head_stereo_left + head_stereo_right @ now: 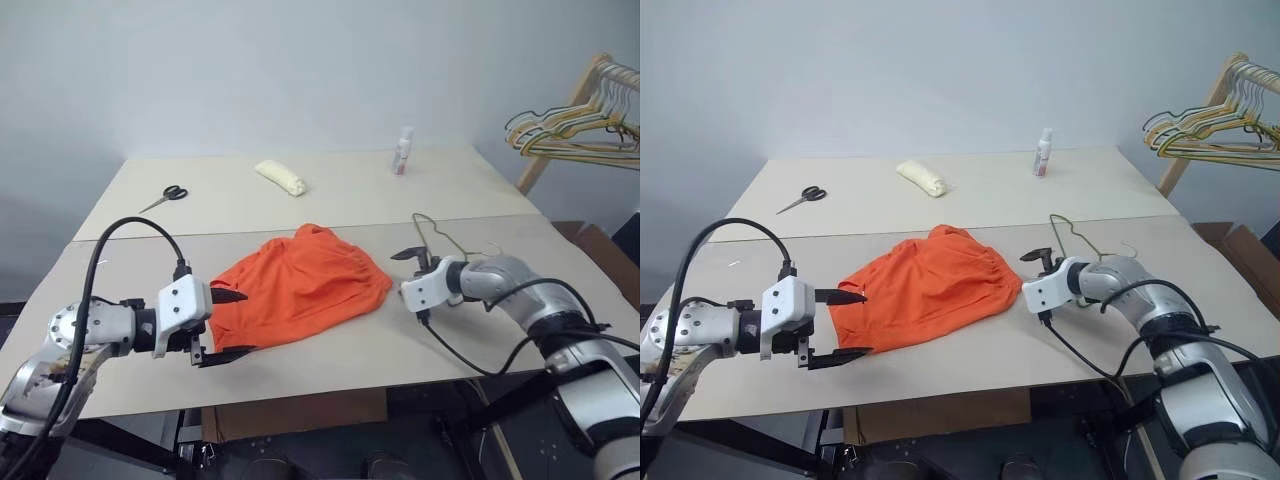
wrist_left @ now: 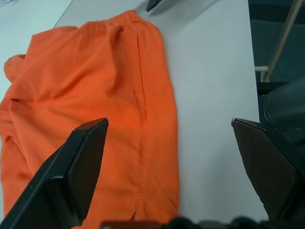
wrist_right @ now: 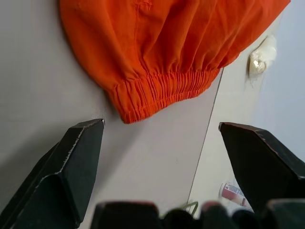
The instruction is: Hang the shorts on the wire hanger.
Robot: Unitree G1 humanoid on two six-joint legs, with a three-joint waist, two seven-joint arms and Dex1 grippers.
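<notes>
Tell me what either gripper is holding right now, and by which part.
Nothing is held. The left gripper and right gripper are both open, one on each side of the shorts.

The shorts [image 1: 300,285] are plain bright orange, without pattern. The bench [image 1: 330,205] is pale cream. Near its far edge lie a pale yellow rolled cloth [image 1: 281,177], a white bottle [image 1: 403,151] with red label, and black-handled scissors [image 1: 165,196]. The wire hanger [image 1: 445,238] is olive green.

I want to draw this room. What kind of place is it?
Probably a plain workroom for practising laundry chores: two pale tables pushed together before a bare wall, orange shorts lying there, and a wooden rack of hangers at the side.
</notes>
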